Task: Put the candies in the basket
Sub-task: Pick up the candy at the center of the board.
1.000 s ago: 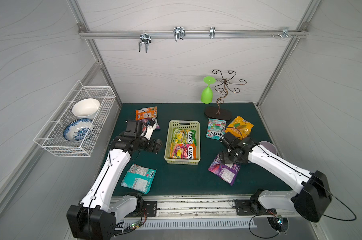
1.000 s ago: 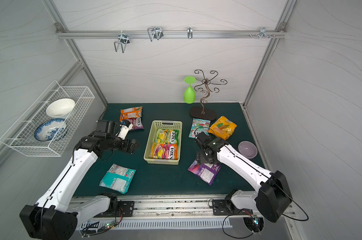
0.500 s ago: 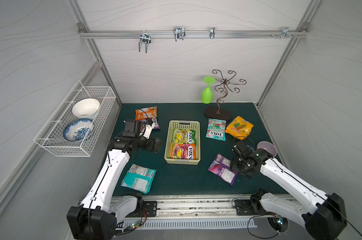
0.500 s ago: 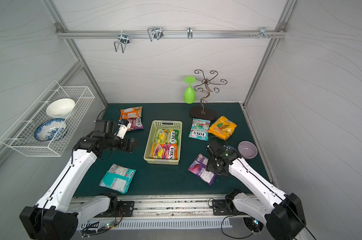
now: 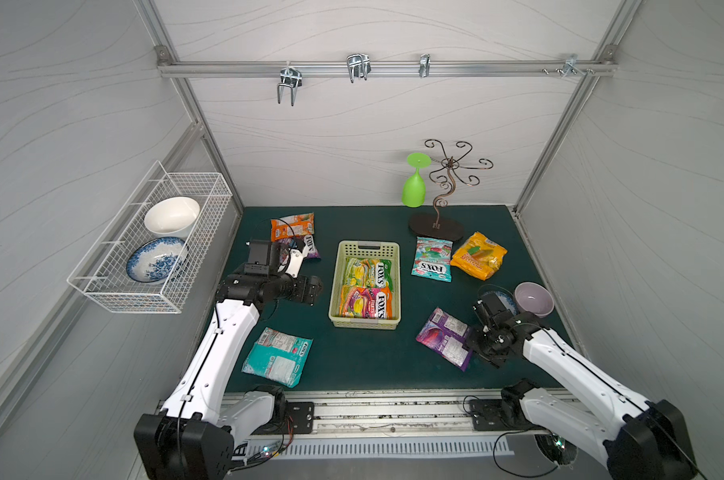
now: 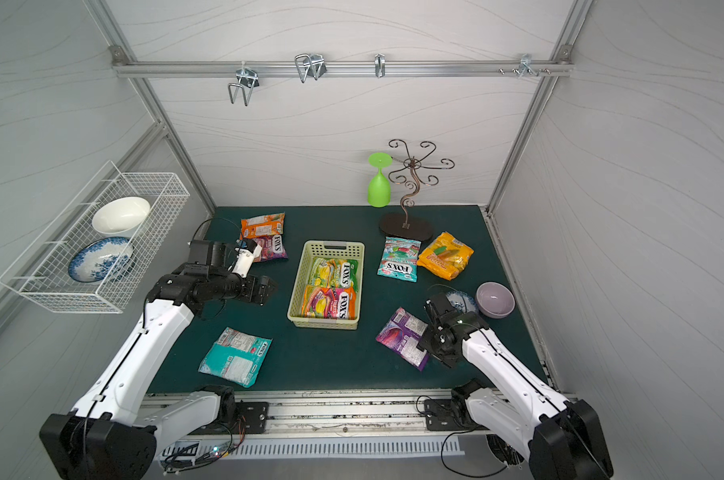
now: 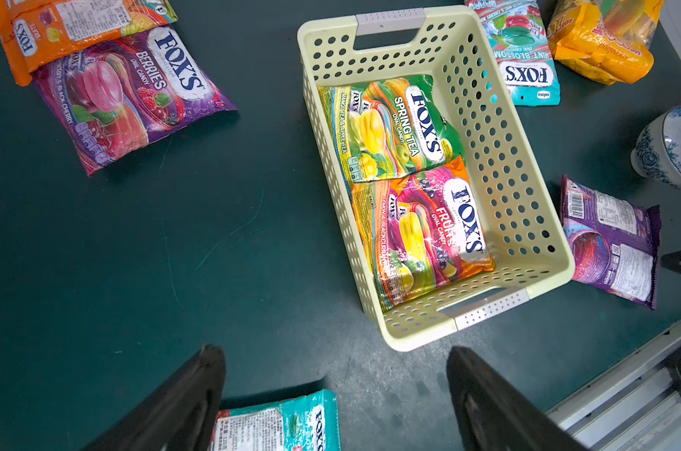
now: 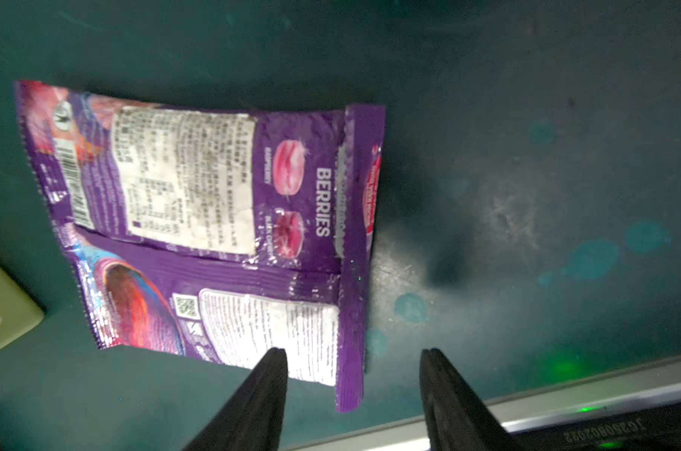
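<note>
The pale yellow-green basket (image 5: 368, 246) (image 7: 506, 156) stands mid-table holding two candies, a green-yellow packet (image 5: 368, 272) and an orange-pink one (image 5: 366, 302). Loose on the mat lie an orange packet (image 5: 292, 224), a purple-pink one (image 5: 310, 247), a teal one (image 5: 432, 259), a yellow one (image 5: 478, 255), a purple one (image 5: 445, 336) (image 8: 213, 218) and another teal one (image 5: 278, 356). My right gripper (image 8: 352, 353) (image 5: 476, 349) is low and open, its fingers astride the purple packet's corner, apart from it. My left gripper (image 7: 334, 348) (image 5: 310, 291) hovers open and empty left of the basket.
A lilac bowl (image 5: 533, 298) and a small blue-patterned cup (image 7: 671, 148) sit at the right, close behind my right wrist. A metal tree stand (image 5: 435, 226) with a green glass (image 5: 413, 187) stands at the back. A white wire basket (image 5: 152, 237) with bowls hangs on the left wall.
My right arm has pulled back toward the front right, to the purple packet's outer corner, and its jaws have narrowed. My left gripper has drifted slightly left, still open.
</note>
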Robot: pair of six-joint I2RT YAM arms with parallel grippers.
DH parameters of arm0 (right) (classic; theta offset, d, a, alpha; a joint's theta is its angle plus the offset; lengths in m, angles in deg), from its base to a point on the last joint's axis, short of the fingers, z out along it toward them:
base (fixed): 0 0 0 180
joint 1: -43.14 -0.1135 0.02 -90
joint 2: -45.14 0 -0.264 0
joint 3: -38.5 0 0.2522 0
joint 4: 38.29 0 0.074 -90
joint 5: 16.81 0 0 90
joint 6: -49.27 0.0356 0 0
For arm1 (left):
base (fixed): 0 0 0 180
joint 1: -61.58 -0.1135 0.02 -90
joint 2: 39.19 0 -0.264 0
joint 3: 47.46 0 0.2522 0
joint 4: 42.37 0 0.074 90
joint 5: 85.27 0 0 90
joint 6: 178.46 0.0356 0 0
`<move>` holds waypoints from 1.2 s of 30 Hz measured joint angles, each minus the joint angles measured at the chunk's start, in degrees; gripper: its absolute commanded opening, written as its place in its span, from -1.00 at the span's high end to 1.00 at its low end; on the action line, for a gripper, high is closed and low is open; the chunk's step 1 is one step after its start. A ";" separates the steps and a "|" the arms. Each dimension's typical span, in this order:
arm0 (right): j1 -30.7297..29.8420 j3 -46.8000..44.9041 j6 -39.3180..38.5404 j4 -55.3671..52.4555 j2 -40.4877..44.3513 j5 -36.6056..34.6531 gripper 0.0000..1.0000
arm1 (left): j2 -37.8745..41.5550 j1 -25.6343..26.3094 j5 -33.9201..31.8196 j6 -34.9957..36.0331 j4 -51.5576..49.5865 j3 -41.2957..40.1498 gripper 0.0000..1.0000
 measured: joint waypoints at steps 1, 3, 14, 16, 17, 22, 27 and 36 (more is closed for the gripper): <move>0.24 0.00 -0.02 0.35 -0.37 -0.02 -0.03 | 0.00 0.00 0.02 -0.02 0.02 0.00 -0.86; 0.50 -0.13 -0.07 1.51 -0.63 -0.02 0.04 | 0.00 -0.04 0.02 0.00 0.02 0.00 -0.86; 2.47 -4.48 -0.83 7.21 -0.87 -0.39 0.26 | -0.02 -0.37 0.55 -0.02 0.57 -0.26 -0.86; 2.62 -4.61 -1.18 7.96 -1.31 -0.20 0.46 | -0.04 -0.39 0.61 -0.02 0.55 -0.28 -0.86; 2.62 -4.63 -1.38 8.31 -1.33 -0.04 0.56 | -0.04 -0.42 0.63 -0.02 0.55 -0.28 -0.86; 2.73 -4.74 -2.95 9.57 -0.42 0.46 1.00 | -0.04 -0.55 0.68 0.00 0.59 -0.35 -0.86; 2.73 -3.78 -5.18 8.90 1.05 0.00 1.00 | -0.04 -0.74 0.74 -0.02 0.61 -0.35 -0.86; 2.67 4.28 -9.49 6.16 5.03 -0.96 1.00 | -0.04 -0.76 0.87 -0.02 0.57 -0.35 -0.85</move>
